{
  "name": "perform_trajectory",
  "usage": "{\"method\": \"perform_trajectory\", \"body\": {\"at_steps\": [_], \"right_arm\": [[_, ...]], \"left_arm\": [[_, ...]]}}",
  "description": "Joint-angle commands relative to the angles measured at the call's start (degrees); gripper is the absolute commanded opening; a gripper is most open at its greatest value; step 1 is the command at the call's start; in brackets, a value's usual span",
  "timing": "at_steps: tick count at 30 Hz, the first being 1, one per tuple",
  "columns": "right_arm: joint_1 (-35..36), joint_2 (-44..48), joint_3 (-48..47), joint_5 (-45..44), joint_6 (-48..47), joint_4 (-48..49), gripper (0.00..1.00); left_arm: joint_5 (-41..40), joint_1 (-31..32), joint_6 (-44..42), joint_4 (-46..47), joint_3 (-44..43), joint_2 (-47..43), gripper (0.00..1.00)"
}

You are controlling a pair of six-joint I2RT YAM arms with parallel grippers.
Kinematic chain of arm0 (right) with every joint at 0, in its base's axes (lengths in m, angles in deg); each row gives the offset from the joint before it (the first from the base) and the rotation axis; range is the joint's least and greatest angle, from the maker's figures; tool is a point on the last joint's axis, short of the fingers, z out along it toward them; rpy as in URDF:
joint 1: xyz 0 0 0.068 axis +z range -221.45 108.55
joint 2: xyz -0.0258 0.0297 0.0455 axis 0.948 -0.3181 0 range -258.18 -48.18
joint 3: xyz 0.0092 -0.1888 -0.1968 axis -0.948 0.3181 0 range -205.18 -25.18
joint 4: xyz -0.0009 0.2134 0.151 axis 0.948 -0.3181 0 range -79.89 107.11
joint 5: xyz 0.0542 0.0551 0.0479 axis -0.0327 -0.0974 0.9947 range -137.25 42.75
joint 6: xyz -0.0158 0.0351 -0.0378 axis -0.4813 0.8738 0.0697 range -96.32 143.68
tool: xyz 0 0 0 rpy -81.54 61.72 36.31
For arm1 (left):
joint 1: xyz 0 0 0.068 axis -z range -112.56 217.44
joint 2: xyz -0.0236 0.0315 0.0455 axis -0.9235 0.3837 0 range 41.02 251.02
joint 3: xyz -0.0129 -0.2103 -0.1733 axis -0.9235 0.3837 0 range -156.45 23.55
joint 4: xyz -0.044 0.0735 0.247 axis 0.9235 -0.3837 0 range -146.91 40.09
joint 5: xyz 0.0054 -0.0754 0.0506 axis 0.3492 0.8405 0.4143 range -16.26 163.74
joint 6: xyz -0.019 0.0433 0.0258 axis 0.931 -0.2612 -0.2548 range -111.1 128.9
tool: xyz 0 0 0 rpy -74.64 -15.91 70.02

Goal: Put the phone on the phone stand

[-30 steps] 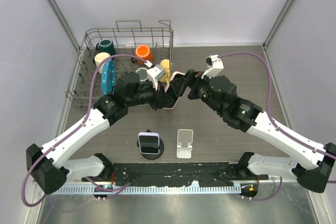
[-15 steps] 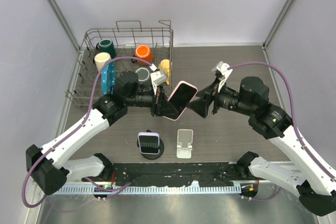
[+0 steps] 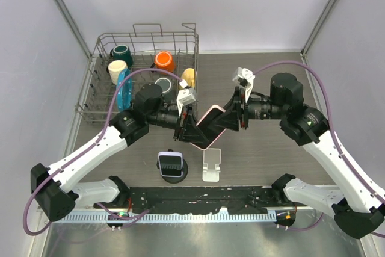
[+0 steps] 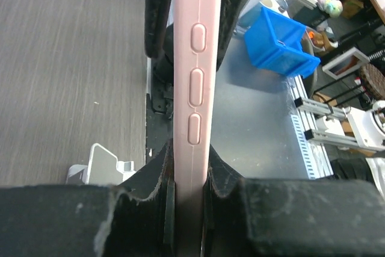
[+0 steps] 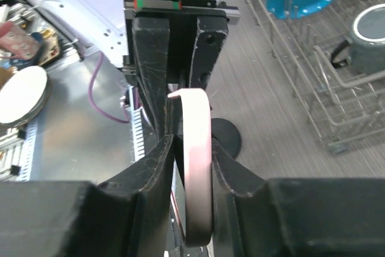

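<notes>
A pink phone (image 3: 210,126) hangs tilted in the air over the middle of the table, held at its lower left end. My left gripper (image 3: 191,129) is shut on its lower left end; in the left wrist view the phone's edge (image 4: 192,88) with its buttons runs up from between the fingers (image 4: 222,176). My right gripper (image 3: 231,115) is closing on the upper right end, and both jaws flank the rounded pink edge (image 5: 197,167). The empty white phone stand (image 3: 211,165) sits on the table just below the phone, near the front edge.
A black round stand (image 3: 172,167) holding a purple phone stands left of the white one. A wire dish rack (image 3: 144,43) with mugs and a blue plate fills the back left. A black rail (image 3: 198,195) runs along the front.
The right gripper has come back to the phone's upper right end and its jaws are closing on it. The left gripper has kept its grip while the phone moved a little higher and nearer the white stand.
</notes>
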Motion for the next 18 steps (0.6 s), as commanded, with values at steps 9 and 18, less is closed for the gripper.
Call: {"method": "perform_trajectory", "body": {"at_steps": [9,18], "right_arm": [[-0.4,2.5,-5.0,-11.8,-10.2,-17.5,0.01],[2.0,6.2,4.6,-5.7,-17.0,-18.7,0.01]], "left_arm": [[-22.2,0.5,-8.7,-7.5,-4.5,-5.6,0.84],[-43.8,-4.0,-6.3,1.4,2.4,-16.8,0.86]]}}
